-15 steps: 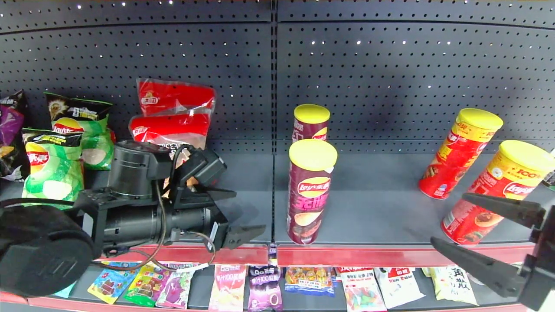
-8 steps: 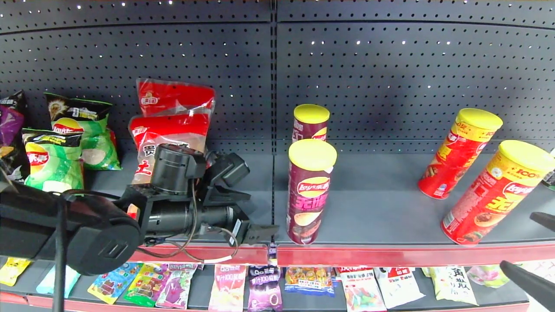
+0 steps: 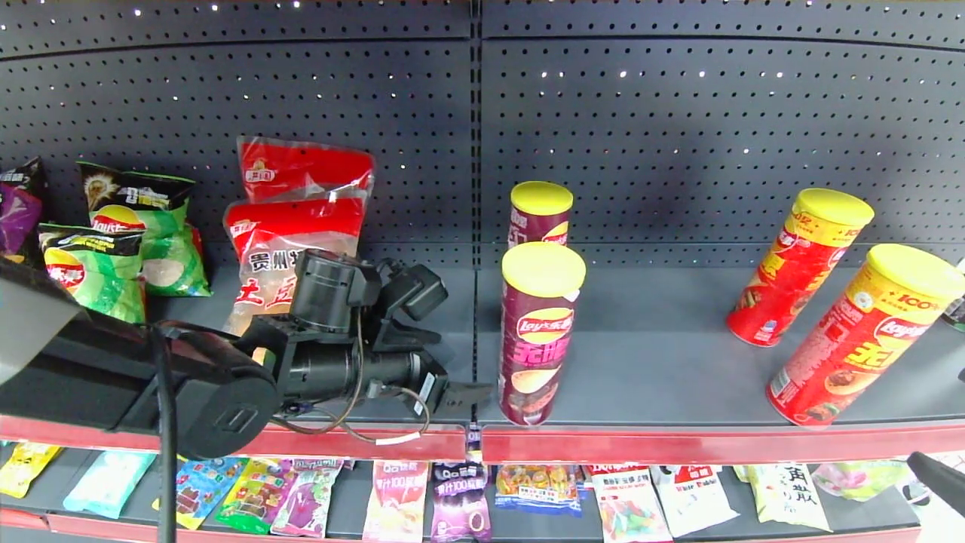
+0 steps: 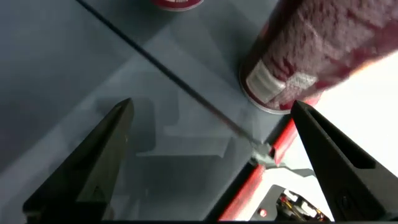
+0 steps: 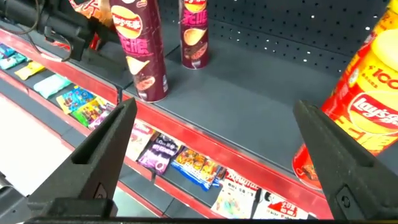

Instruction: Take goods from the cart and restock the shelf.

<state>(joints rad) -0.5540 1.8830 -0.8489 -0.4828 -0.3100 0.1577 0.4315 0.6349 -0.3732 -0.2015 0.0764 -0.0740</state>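
Observation:
Two purple chip cans with yellow lids stand mid-shelf, one at the front (image 3: 537,339) and one behind it (image 3: 540,213). My left gripper (image 3: 464,367) lies low over the shelf just left of the front can, open and holding nothing. In the left wrist view the left gripper (image 4: 211,106) points at the shelf floor beside that can's base (image 4: 273,81). My right gripper (image 5: 214,107) is open and empty, in front of the shelf at its right end. One of its fingertips (image 3: 935,473) shows at the lower right corner.
Green chip bags (image 3: 98,271) and red bags (image 3: 298,219) fill the shelf's left. Two red cans (image 3: 867,332) lean at the right. Bare shelf floor (image 3: 648,354) lies between purple and red cans. The shelf front has a red edge strip (image 3: 678,445), with sachets (image 3: 460,498) on the shelf below.
My left arm has moved right along the shelf, bringing its gripper close to the front purple can. The right gripper has moved away toward the lower right, almost out of the head view.

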